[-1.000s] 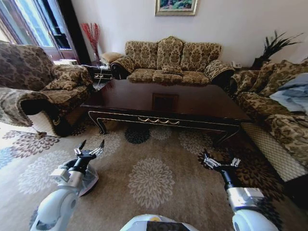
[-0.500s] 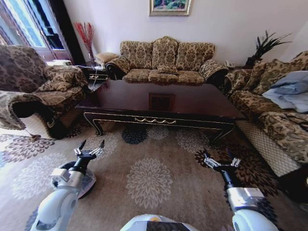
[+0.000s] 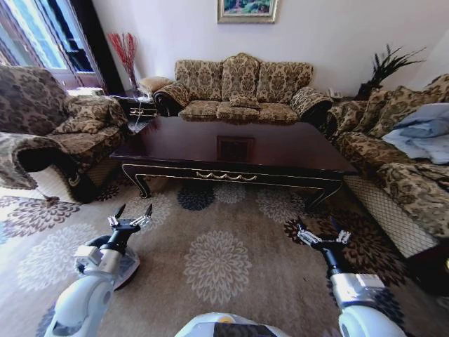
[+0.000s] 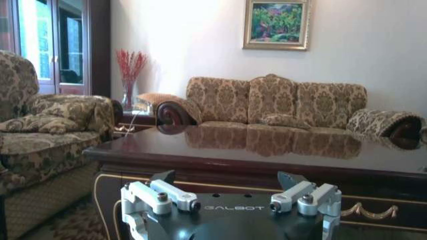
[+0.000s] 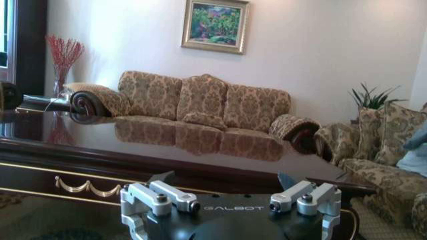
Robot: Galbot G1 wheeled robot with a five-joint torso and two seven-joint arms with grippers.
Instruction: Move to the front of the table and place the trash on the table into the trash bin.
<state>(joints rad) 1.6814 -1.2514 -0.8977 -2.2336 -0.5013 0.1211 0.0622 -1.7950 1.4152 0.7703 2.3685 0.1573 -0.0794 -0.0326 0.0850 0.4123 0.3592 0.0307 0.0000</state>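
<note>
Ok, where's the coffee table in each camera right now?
Head view: the table lies across the middle, beyond both grippers.
Left wrist view: its glossy top spans the middle, above the left gripper.
Right wrist view: same, above the right gripper.
Shared landmark: the sofa behind it.

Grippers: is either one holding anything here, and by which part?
Nothing is held. The left gripper and the right gripper are both open and empty, over the patterned carpet, short of the dark glossy reddish-brown wooden table.
</note>
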